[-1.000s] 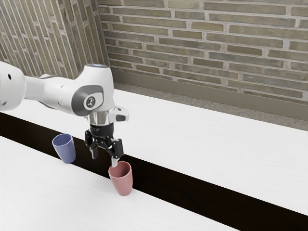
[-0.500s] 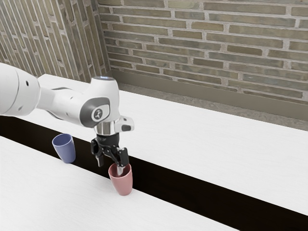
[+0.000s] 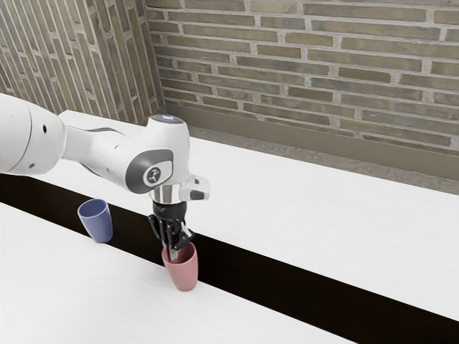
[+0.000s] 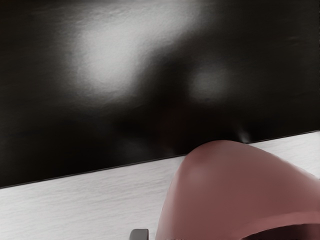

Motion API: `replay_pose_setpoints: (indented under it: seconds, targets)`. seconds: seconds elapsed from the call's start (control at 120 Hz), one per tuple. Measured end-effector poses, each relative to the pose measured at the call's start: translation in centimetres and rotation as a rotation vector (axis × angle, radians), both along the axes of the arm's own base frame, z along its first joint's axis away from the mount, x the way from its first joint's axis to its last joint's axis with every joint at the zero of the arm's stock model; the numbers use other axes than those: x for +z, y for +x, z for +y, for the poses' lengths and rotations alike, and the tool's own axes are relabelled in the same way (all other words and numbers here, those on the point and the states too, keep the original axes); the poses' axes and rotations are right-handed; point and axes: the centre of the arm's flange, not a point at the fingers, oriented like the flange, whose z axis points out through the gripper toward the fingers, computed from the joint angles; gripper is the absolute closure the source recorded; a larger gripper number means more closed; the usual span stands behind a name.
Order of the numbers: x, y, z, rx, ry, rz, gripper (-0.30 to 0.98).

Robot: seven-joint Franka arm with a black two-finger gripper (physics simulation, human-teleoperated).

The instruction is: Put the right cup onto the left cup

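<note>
My gripper [image 3: 173, 251] reaches down to the mouth of the red cup, its lower end overlapping the rim; whether it is open or shut cannot be told. The red cup [image 3: 183, 271] stands upright on the white surface by the dark strip. Toward the exterior view's left, the blue cup [image 3: 98, 223] stands upright and apart. In the wrist view the red cup [image 4: 220, 187] looms large close under the hand, part of its dark mouth showing. Beside its wall is a small grey part of my gripper [image 4: 139, 234].
A long dark strip [image 3: 287, 283] runs between two white tabletop areas [image 3: 323, 208], passing behind both cups. Beyond the far table edge rises a brick wall [image 3: 301, 79]. The arm comes in from the exterior view's left.
My hand has come down and moved toward the exterior view's right, to the red cup's rim. The gripper looks narrower there than before. Both cups stand where they were.
</note>
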Motion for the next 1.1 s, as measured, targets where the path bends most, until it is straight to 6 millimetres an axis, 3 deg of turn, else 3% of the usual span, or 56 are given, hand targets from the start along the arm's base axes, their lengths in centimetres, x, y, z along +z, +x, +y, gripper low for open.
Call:
replay_pose_setpoints:
  seconds: [0.217,0.425,0.592,0.692,1.1]
  targets:
    - [1.2,0.1,0.1,-0.002,0.002,-0.025,0.77]
    - [6.6,-0.1,1.7,0.015,0.012,-0.110,0.78]
    - [12.2,-1.2,3.9,0.047,0.023,-0.168,0.79]
    - [13.8,-1.8,6.5,0.084,0.031,-0.165,0.79]
    - [16.3,-4.3,18.4,0.212,0.035,-0.123,0.79]
